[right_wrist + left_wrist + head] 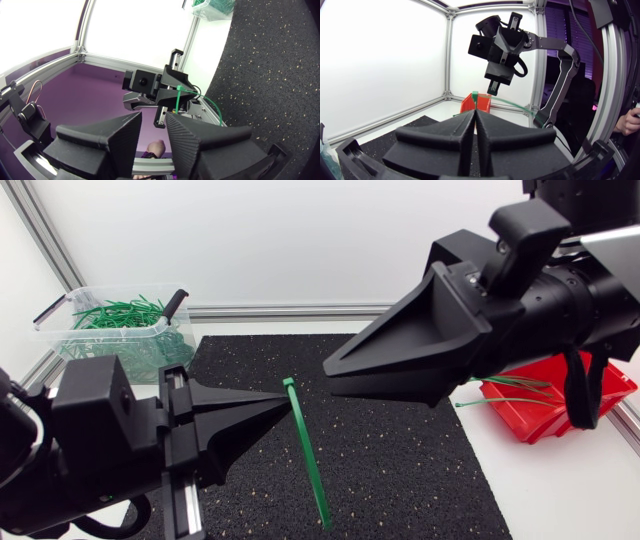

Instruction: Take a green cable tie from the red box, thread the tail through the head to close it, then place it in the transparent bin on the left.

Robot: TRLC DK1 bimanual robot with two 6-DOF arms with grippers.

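Tie (305, 445) is clamped near its head between the closed fingers of the left gripper (285, 395). The head pokes just past the tips and the tail hangs free below them toward the mat (420, 460). That grip leaves both ends clear, which I judge suits threading. Just ahead of those tips and a little above, the right gripper (330, 376) hangs with its fingers parted and nothing between them. It is apart from the tie and seems posed to take the loose tail and bring it round to the head. The tie is not yet looped. Well behind the right gripper sits the red box (600, 395) with a few spare ties (500, 393). Well off to the left gripper's side stands the bin (60, 320), where the closed tie must go.
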